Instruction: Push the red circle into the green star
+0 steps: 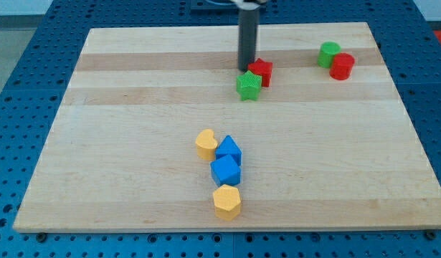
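Camera view: red circle (342,67) sits upper right on the desk (134,179), touching a green circle (329,54); green star (249,85) upper centre. My tip (246,69), a plain rod with nothing to spread or pinch, stands just behind the red star. The circle looks light, rigid, slidable; push its right side leftward.

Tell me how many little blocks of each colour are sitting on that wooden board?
Red: 2, the red star and the red circle
Green: 2, the green star and the green circle
Blue: 2, the upper blue block and the lower blue block
Yellow: 2, the yellow heart and the yellow hexagon
Total: 8
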